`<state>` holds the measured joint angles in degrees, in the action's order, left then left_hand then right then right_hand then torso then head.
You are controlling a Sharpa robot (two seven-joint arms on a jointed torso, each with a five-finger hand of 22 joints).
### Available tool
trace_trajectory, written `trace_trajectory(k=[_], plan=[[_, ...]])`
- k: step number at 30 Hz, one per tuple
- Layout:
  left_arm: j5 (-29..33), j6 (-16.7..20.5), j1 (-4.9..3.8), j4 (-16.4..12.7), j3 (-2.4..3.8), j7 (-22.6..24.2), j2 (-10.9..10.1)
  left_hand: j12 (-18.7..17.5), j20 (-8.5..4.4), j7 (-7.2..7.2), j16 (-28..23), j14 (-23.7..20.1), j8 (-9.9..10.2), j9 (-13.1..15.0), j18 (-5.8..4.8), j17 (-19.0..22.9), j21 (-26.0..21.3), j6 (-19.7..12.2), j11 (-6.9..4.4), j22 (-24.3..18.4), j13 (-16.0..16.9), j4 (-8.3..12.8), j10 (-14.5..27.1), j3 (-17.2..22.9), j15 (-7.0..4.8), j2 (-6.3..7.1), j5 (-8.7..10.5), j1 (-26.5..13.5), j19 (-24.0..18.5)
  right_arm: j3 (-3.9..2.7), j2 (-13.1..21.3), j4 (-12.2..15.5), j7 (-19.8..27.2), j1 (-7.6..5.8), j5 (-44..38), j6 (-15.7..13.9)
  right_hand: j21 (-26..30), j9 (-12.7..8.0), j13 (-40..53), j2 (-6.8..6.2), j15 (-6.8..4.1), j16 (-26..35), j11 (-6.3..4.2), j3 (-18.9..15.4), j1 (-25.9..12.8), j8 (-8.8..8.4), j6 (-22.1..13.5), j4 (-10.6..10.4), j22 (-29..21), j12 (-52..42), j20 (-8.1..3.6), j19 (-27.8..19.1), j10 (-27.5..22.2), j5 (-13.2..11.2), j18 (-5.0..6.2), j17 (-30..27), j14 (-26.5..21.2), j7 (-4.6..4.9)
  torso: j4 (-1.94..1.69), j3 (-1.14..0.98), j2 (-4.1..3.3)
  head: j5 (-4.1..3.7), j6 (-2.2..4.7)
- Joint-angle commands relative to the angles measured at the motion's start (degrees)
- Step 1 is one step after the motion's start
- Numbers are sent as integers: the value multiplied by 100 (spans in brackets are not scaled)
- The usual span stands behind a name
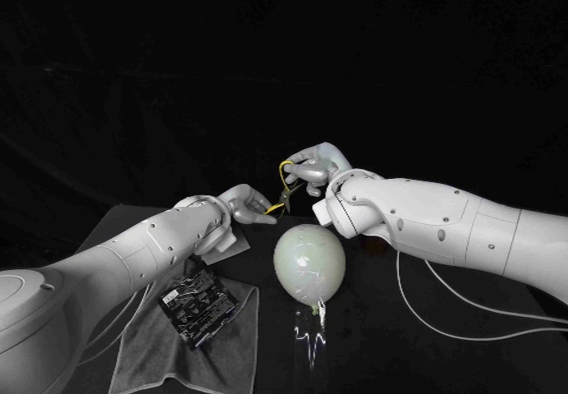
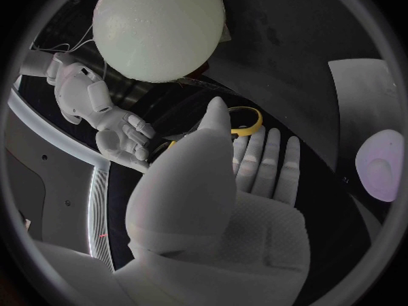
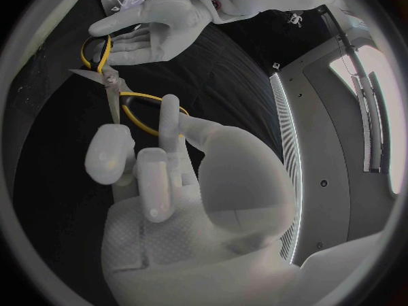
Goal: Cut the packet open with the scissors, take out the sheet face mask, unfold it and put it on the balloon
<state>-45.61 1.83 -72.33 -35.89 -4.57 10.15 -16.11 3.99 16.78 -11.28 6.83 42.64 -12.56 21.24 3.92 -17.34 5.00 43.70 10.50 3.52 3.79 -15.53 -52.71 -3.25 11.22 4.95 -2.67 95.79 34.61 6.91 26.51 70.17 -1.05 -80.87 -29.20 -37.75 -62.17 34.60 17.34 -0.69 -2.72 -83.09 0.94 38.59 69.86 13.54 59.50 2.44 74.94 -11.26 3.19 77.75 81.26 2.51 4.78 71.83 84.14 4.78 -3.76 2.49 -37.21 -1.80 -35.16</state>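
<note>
Here, above the far part of the table (image 1: 355, 353), we see the scissors (image 3: 111, 83) up in the air between the two hands. The right hand (image 3: 196, 177) grips them with a finger hooked through one yellow loop. The left hand (image 3: 153, 30) has its fingers loosely around the other loop, and we cannot tell whether they grip it. The balloon (image 1: 308, 261) lies just nearer than the hands. At the near left the packet (image 1: 198, 305) lies flat on a grey cloth (image 1: 231, 353), its contents hidden.

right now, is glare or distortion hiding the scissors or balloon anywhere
head view: background black, glints on the balloon and the clear film by it on the table; right wrist view: fisheye bends the edges, scissors plain; left wrist view: balloon evenly lit, no glare
</note>
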Motion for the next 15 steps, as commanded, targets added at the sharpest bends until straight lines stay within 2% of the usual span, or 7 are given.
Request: trace_trajectory(k=[1, 4, 6, 7, 9, 11, 15], plan=[[168, -110, -1, 24, 9, 13, 29, 39, -6, -45, 44, 51, -22, -17, -29, -5, -37, 58, 31, 2, 5, 34, -71, 77, -44, -119, -6, 82, 32, -19, 15, 47, 93, -16, -19, -37, 10, 943, 12, 58, -41, -20, -29, 64, 2, 154, 38, 8, 699, -22, -5, 33, -6, 28, 71, -8, 245, 11, -4, -5, 3, -8, 3], [301, -70, 1, 49, 10, 4, 37, 50, -5, -39, 69, 93, -27, -27, -28, -8, -33, 91, 47, 6, 5, 46, -109, 150, -56, -234, -8, 152, 58, -30, 24, 49, 89, -25, -18, -39, 10, 943, 12, 58, -41, -20, -29, 64, 2, 154, 38, 8, 699, -22, -5, 33, -6, 28, 71, -8, 245, 11, -7, -4, 3, -16, 7], [391, -22, 2, 65, 10, 9, 38, 95, -6, -20, 128, 194, -47, -50, -22, -19, 1, 200, 84, 28, 8, 67, -242, 326, -66, -437, -16, 314, 220, -35, 28, 39, 85, -31, -17, -40, 10, 943, 12, 58, -41, -20, -29, 64, 2, 154, 38, 8, 699, -22, -5, 33, -6, 28, 71, -8, 245, 11, -6, -4, 6, -18, 11], [435, 16, 3, 74, 11, 24, 38, 167, -12, -52, 192, 311, -113, -49, -7, -35, 51, 383, 5, 57, 21, 80, -429, 524, -127, -632, -10, 478, 453, -37, 31, 33, 82, -33, -16, -39, 10, 943, 12, 58, -41, -20, -29, 64, 2, 154, 38, 8, 699, -22, -5, 33, -6, 28, 71, -8, 245, 11, -6, -4, 6, -20, 12], [512, 100, 3, 86, 11, 61, 35, 214, -15, -25, 244, 412, -193, -44, 0, -45, 72, 593, -71, 66, 15, 47, -614, 762, -189, -801, -10, 605, 536, -39, 34, 12, 73, -37, -14, -32, 10, 943, 12, 58, -41, -20, -29, 64, 2, 154, 38, 8, 699, -22, -5, 33, -6, 28, 71, -8, 245, 11, -8, -3, 4, -23, 7], [623, 186, 4, 95, 12, 93, 29, 343, -28, 85, 412, 726, -405, 48, 28, -116, 127, 950, -201, 91, 40, -87, -989, 748, -308, -736, -12, 502, 742, -41, 29, -23, 37, -42, -14, 5, 10, 943, 12, 58, -41, -20, -29, 64, 2, 154, 38, 8, 699, -22, -5, 33, -6, 28, 71, -8, 245, 11, -10, -3, 2, -32, 2], [1049, 318, 3, 134, 16, 117, 14, 415, -35, 187, 547, 982, -592, 161, 67, -178, 171, 1151, -327, 105, 36, -105, -1308, 845, -423, -841, 0, 505, 865, -42, 7, -154, -279, -58, -172, 246, 78, 956, 18, 55, -38, 7, -24, 97, -21, 151, 25, 19, 683, -11, -4, 5, -25, 28, 84, -76, 230, 17, -12, 0, 1, -42, 3]])
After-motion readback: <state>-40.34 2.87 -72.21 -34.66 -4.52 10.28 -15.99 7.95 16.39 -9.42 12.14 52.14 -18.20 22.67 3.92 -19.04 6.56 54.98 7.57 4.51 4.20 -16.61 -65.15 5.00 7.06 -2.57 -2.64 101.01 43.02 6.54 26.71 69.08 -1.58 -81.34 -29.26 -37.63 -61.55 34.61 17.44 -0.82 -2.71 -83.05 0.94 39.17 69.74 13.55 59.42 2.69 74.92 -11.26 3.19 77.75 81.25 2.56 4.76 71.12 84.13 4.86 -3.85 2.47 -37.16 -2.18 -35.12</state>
